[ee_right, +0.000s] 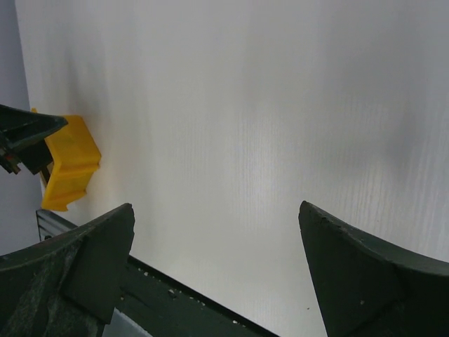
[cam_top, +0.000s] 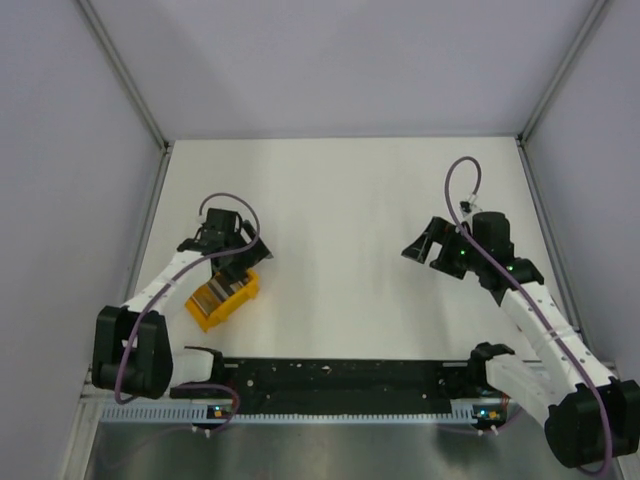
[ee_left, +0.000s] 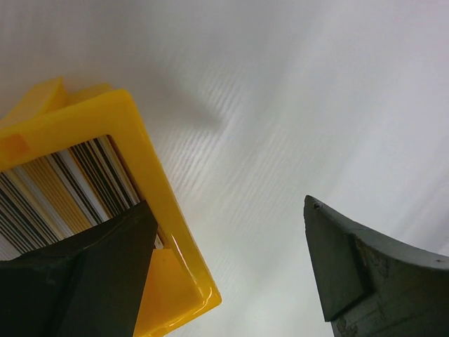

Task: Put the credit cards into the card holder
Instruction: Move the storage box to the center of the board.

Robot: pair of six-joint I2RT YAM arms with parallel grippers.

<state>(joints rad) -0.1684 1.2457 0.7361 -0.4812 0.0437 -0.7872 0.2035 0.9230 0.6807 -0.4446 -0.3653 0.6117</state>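
Observation:
The credit cards (ee_left: 63,182) stand on edge in a tight row inside a yellow plastic bin (ee_left: 151,175), showing as grey, dark and pale stripes. In the top view the cards (cam_top: 225,290) sit in the bin on the left side of the table. My left gripper (cam_top: 240,262) hangs over the bin's far end. In the left wrist view it (ee_left: 230,203) is open, with one finger (ee_left: 105,267) over the cards and the other (ee_left: 351,267) out over bare table. My right gripper (cam_top: 420,250) is open above the right half of the table, nothing between its jaws (ee_right: 216,206). The card holder is the yellow bin.
The yellow bin (cam_top: 215,308) lies at an angle near the left arm and also shows at the left edge of the right wrist view (ee_right: 70,161). A black rail (cam_top: 340,375) runs along the table's near edge. Grey walls (cam_top: 60,150) close in the sides and back.

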